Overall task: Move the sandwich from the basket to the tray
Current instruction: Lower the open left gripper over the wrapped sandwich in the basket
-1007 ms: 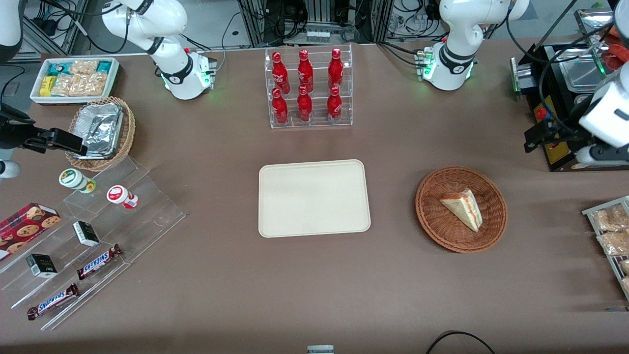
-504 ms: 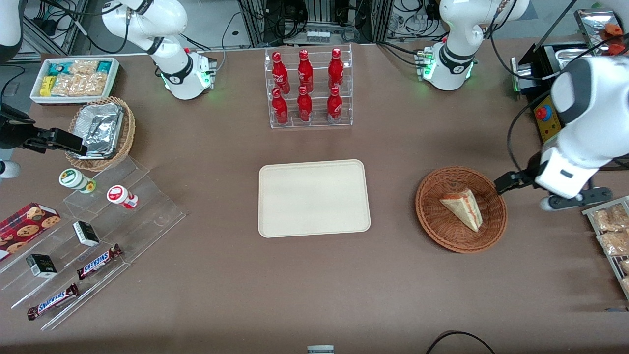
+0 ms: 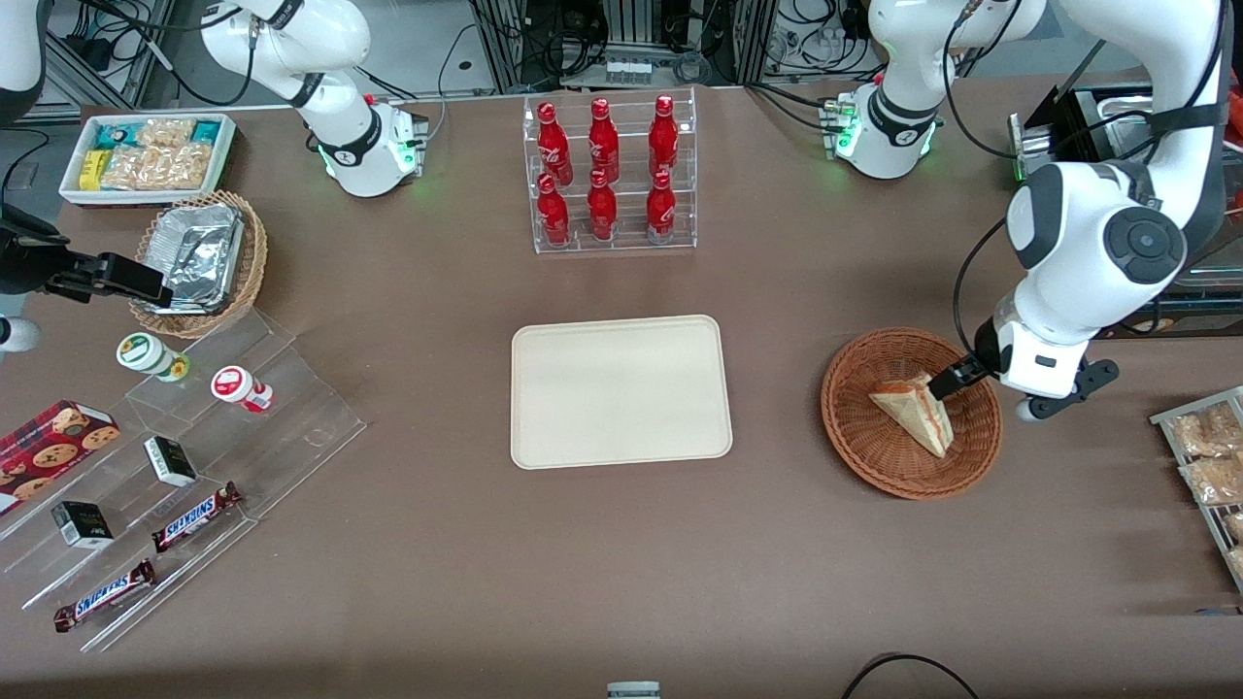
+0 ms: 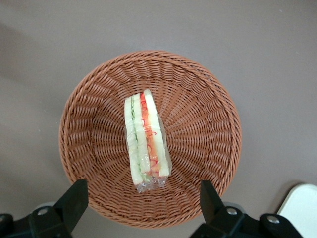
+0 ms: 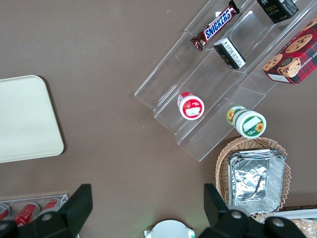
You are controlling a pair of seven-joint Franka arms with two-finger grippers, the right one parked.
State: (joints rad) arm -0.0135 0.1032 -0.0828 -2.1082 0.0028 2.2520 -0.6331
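1. The basket is reddish-brown woven wicker, ribbed and rough.
2. The sandwich sits in glossy clear wrap.
3. The tray looks like smooth matt plastic.
4. Above the basket, the gripper has matt black fingers.

The pincer shows only its finger tips — body cut off; tray likewise, one corner showing.

A brown-topped table filled the scene under even light. Metal framing and tangled black cables lined its edge by the arm bases.
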